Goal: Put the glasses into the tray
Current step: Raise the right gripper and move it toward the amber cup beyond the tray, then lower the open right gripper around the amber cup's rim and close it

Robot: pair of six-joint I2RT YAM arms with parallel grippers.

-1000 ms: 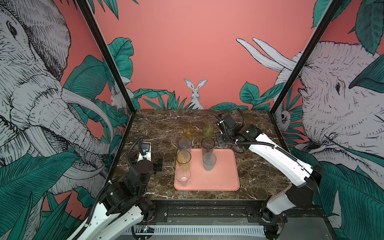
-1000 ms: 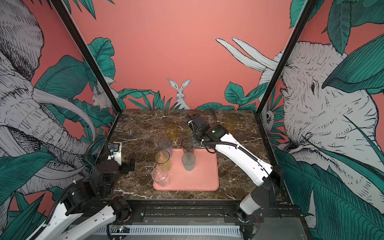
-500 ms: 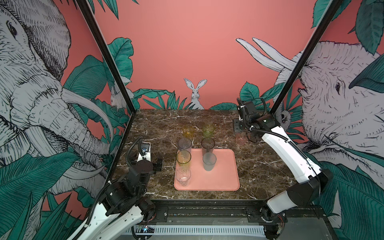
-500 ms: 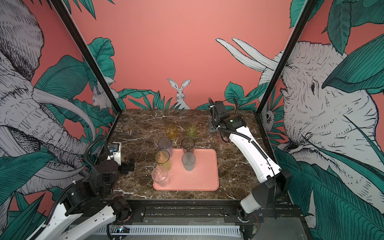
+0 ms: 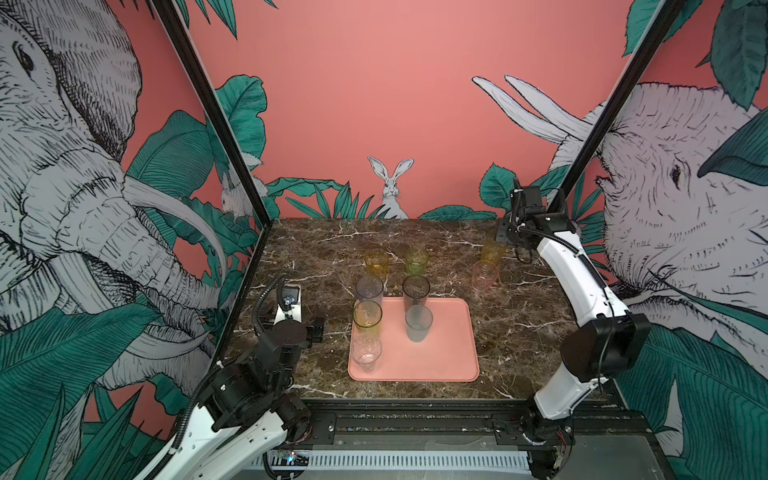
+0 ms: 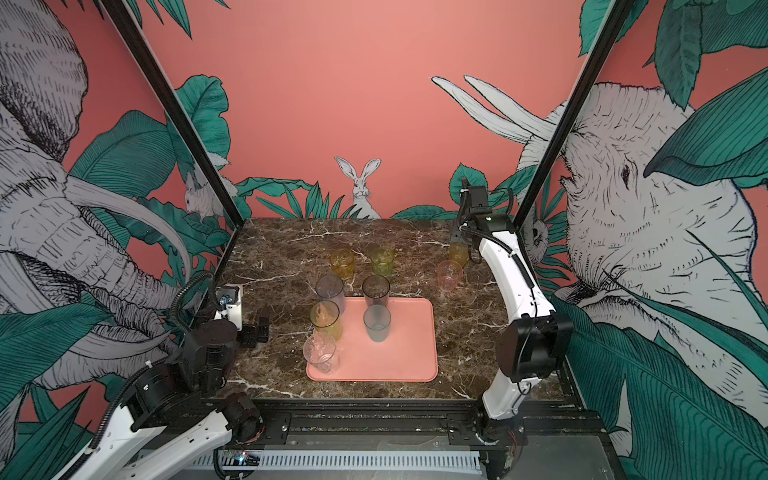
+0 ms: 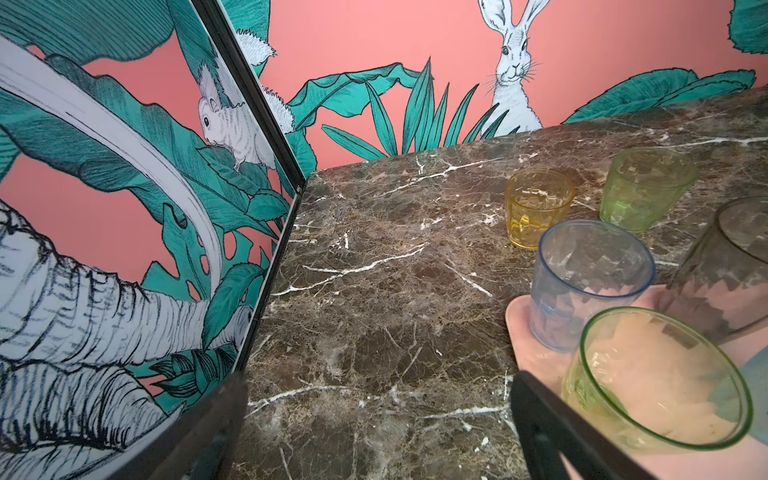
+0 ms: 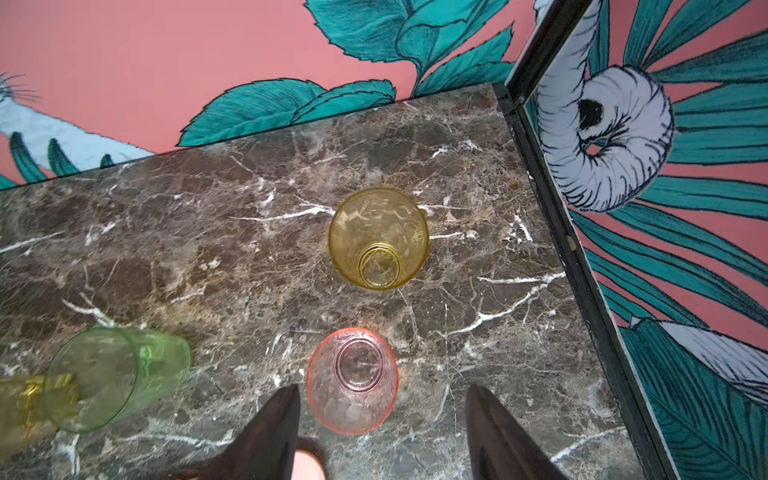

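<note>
The salmon-pink tray [image 5: 440, 353] lies at the middle front. On it stand a clear glass [image 5: 365, 353], a yellow-green one [image 5: 367, 320], a grey one [image 5: 369, 291], a smoky dark one [image 5: 416, 293] and a frosted blue-grey one [image 5: 419, 323]. On the marble stand a short amber glass [image 5: 376, 262], a green one [image 5: 416, 261], a pink one [image 8: 352, 380] and another amber one [image 8: 379, 237]. My right gripper [image 8: 380, 390] hangs open and empty above the pink glass [image 5: 485, 275]. My left gripper [image 7: 378, 386] rests open and empty left of the tray.
The back wall and the right side panel [image 8: 582, 249] with its black frame stand close to the right arm [image 5: 582, 282]. The left panel [image 7: 266, 208] runs beside the left gripper. Brown marble [image 5: 519, 324] lies to the right of the tray.
My right arm has swung from the tray's far edge to the back right corner, and its jaws have opened wider. The left arm has not moved.
</note>
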